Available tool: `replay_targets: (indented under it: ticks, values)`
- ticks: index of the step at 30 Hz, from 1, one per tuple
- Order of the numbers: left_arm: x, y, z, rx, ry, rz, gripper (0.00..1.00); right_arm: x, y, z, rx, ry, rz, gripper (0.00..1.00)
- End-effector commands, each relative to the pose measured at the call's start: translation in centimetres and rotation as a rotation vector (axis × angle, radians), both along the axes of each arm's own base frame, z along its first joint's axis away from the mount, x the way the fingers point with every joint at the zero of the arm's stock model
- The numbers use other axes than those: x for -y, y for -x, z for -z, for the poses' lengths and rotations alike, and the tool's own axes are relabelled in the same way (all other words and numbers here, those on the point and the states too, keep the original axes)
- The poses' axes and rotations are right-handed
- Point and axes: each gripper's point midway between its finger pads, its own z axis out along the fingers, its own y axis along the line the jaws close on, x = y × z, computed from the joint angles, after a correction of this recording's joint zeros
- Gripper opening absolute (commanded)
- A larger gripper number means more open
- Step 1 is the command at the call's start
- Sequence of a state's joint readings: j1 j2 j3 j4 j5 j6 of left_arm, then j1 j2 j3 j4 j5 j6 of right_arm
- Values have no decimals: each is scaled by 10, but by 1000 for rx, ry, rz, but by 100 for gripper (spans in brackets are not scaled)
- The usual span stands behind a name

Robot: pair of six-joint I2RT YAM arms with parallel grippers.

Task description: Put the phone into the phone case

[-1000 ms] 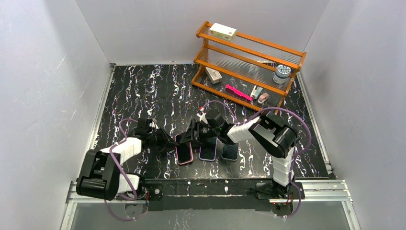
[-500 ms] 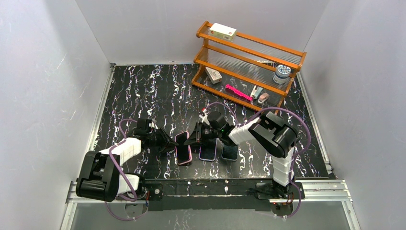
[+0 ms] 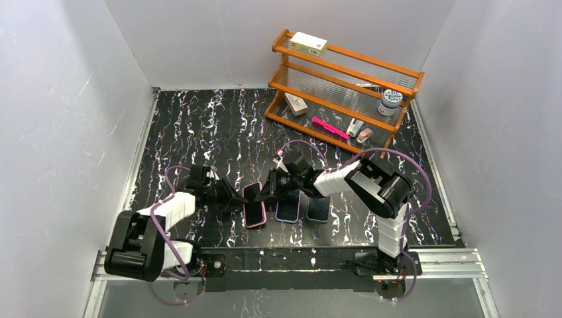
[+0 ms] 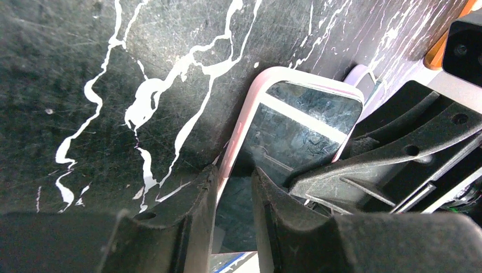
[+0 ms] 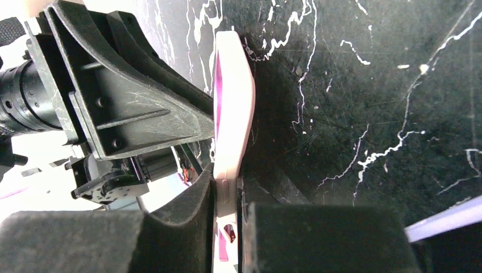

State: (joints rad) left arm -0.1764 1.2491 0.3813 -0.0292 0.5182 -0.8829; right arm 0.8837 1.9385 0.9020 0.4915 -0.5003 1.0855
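Note:
The pink phone case [image 3: 254, 207] sits near the table's front edge between my two grippers, raised off flat. In the left wrist view the phone's dark screen [image 4: 290, 136] shows inside the pink rim [image 4: 241, 122]. My left gripper [image 3: 233, 197] stands partly open around the case's left long side, with one finger on the screen and the other outside the rim [image 4: 234, 173]. My right gripper [image 3: 267, 192] is shut on the opposite edge; its wrist view shows the case [image 5: 233, 102] edge-on, pinched between the fingers [image 5: 227, 182]. A magenta strip runs along that edge.
Two more phones, one purple [image 3: 286, 211] and one dark blue [image 3: 318, 210], lie just right of the case under the right arm. A wooden shelf rack [image 3: 344, 86] with small items stands at the back right. White walls enclose the table.
My right gripper has closed from wide open onto the case's edge. The left gripper has stayed on the case's other side, and the case has shifted only slightly.

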Motion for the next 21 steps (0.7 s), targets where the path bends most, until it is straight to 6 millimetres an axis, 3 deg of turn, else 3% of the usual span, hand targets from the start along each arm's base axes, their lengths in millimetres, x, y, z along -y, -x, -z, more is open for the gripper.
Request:
replay_targets:
  ticks: [1,4,7,14,18,21]
  values:
    - [-4,21,8,-65,-25,7,29,-16,-3,-32,55,-77,-41,8]
    - [-5,14,-11,-12,-28,20,37,-10,-7,-42,80,-93,-42,1]
    - [0,0,-47,95,8,72,47,1,-9,-56,113,-98,-43,1]
    - [20,-7,-108,277,145,202,65,32,-16,-100,167,-187,-35,1]
    - [32,-9,-132,345,256,240,66,43,-18,-127,179,-278,-11,2]
    - [38,-10,-142,373,317,264,63,41,-13,-142,149,-356,-27,3]
